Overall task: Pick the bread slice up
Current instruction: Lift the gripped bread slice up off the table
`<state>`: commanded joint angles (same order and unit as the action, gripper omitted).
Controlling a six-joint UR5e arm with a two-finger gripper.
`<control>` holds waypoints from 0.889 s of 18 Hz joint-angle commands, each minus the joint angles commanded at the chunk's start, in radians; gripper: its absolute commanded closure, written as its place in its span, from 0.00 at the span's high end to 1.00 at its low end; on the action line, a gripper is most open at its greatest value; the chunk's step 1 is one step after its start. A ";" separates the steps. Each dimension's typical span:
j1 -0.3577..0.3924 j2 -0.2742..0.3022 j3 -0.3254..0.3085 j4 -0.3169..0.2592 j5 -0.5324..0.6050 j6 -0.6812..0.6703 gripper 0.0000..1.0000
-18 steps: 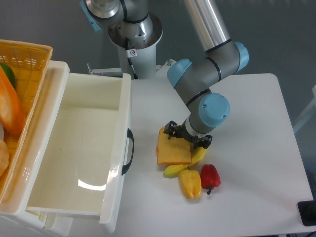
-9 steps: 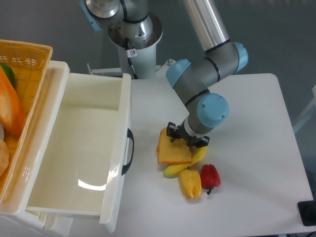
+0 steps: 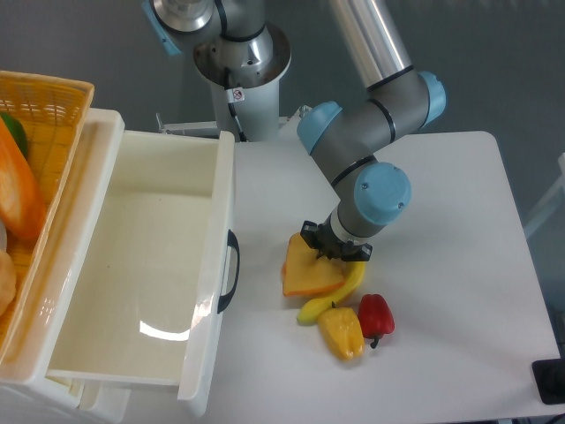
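The bread slice (image 3: 309, 272), pale orange with a darker crust edge, sits at the table's middle, tilted with its right side raised. My gripper (image 3: 335, 250) comes down on its upper right edge, and the black fingers are shut on that edge. The wrist hides the part of the slice between the fingers. The slice's lower edge rests against a yellow banana (image 3: 334, 296).
A yellow bell pepper (image 3: 342, 333) and a red pepper (image 3: 376, 316) lie just below the banana. A large white open drawer (image 3: 212, 265) fills the left side, with an orange basket (image 3: 44, 106) holding other toys beyond it. The robot base (image 3: 240, 62) stands at the back.
The fingers have drawn together on the slice's upper right edge. The slice has tipped up on that side, and the banana and yellow pepper have shifted slightly.
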<state>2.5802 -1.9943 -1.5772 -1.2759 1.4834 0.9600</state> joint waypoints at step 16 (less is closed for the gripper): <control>0.018 0.157 0.069 -0.065 0.000 0.325 0.00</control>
<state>2.5986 -1.8377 -1.5079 -1.3407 1.4833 1.2855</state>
